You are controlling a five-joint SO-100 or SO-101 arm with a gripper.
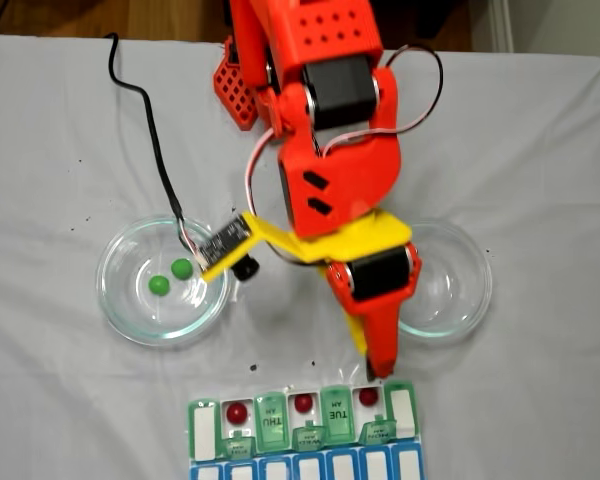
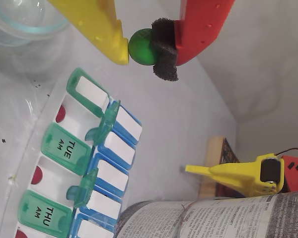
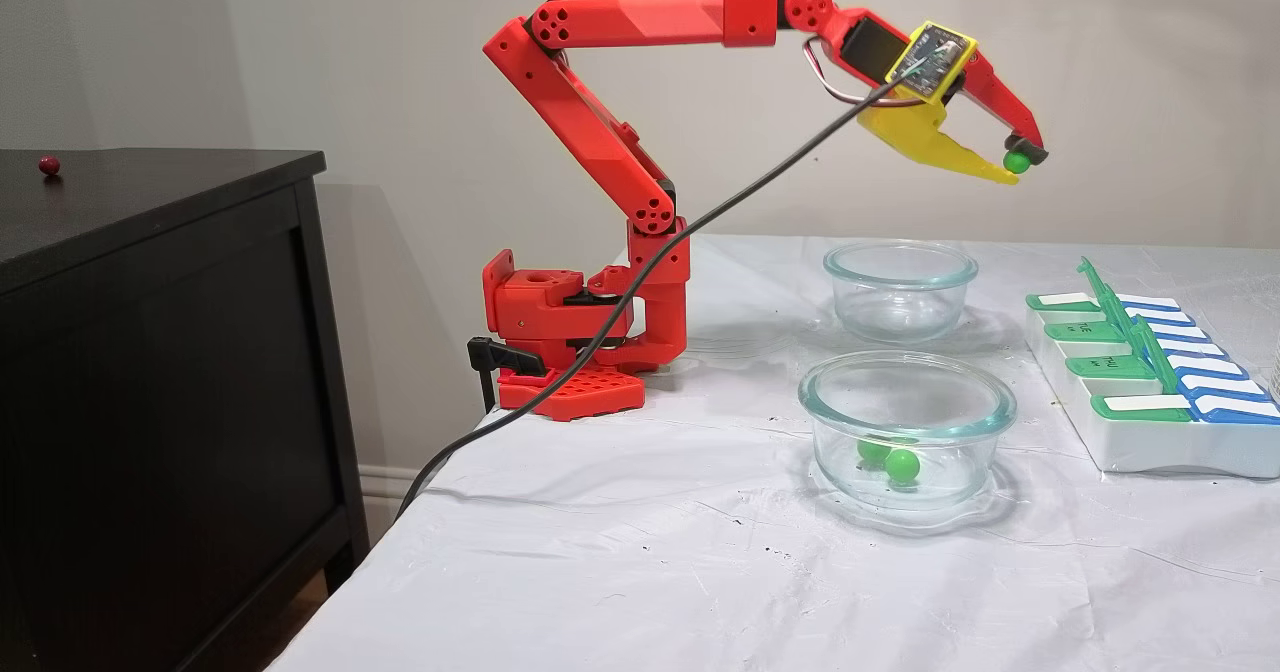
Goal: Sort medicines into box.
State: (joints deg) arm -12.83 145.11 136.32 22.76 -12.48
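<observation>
Wrist view: gripper (image 2: 141, 49) pinches a glossy round green ball (image 2: 142, 47) — yellow finger against black foam pad.

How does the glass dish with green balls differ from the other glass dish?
The glass dish with green balls holds two green balls; the other glass dish holds nothing that I can see. In the side fixed view the first stands nearer the camera, the second farther back. In the top fixed view the first lies left of the arm, the second right. Both are round, clear and upright.
</observation>
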